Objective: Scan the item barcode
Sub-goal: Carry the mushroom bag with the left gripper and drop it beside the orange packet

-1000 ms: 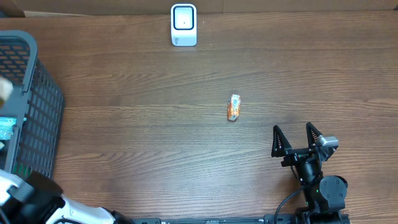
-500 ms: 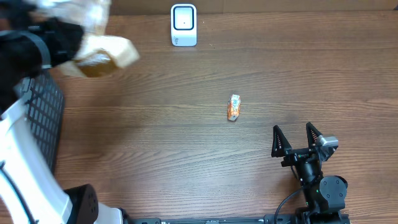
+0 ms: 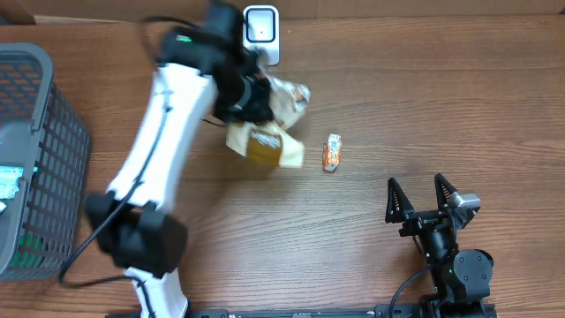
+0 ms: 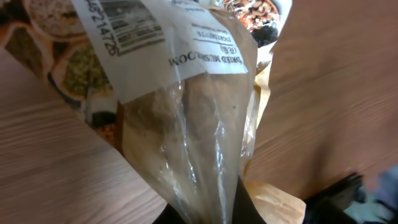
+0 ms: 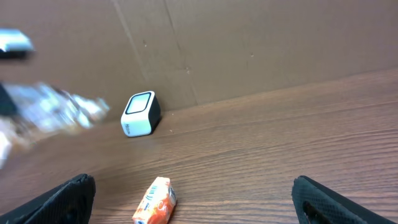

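My left gripper (image 3: 248, 95) is shut on the top of a clear plastic bag (image 3: 265, 143) with brown contents and a tan card. It hangs in the air just in front of the white scanner (image 3: 261, 34) at the table's back edge. In the left wrist view the bag (image 4: 193, 124) fills the frame, its white label with a barcode (image 4: 127, 25) at the top; the gripper (image 4: 208, 214) pinches it at the bottom. The right wrist view shows the scanner (image 5: 140, 114) and the blurred bag (image 5: 53, 112). My right gripper (image 3: 422, 196) rests open at the front right.
A small orange packet (image 3: 332, 152) lies on the wood mid-table, right of the bag, seen also as the orange packet (image 5: 155, 202) between my right fingers' view. A grey mesh basket (image 3: 44, 150) holding items stands at the left edge.
My left arm has swung the bag from the basket at the far left across to the middle, just in front of the scanner. The right arm has not moved.
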Robot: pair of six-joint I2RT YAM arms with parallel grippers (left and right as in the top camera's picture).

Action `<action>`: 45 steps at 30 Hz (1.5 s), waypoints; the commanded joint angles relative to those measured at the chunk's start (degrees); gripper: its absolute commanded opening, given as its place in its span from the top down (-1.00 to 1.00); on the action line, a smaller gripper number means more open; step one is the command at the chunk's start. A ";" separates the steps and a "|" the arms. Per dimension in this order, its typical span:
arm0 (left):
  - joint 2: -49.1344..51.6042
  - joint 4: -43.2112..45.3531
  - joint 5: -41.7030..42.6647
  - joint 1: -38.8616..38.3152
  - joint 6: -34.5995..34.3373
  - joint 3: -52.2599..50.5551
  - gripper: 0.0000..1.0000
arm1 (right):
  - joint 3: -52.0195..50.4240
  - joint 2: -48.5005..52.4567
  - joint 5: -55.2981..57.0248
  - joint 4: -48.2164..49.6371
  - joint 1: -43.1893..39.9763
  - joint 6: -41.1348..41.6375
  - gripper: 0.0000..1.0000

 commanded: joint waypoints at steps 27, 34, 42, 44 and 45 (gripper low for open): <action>5.90 0.28 -21.29 -5.38 -13.03 3.98 -0.99 | -0.61 -0.57 0.13 0.24 0.28 0.37 -1.00; -8.61 -6.03 -30.75 -2.23 -10.88 19.82 -0.99 | -0.61 -0.57 0.13 0.24 0.28 0.37 -1.00; -21.79 -15.56 -37.94 16.41 -16.35 22.34 -0.99 | -0.61 -0.57 0.13 0.24 0.28 0.37 -1.00; -23.04 -17.92 -39.89 24.09 -18.40 22.27 -1.00 | -0.61 -0.57 0.13 0.24 0.28 0.35 -0.99; -23.45 -17.92 -39.30 28.20 -17.88 21.97 -1.00 | -0.61 -0.57 0.11 0.24 0.28 0.37 -1.00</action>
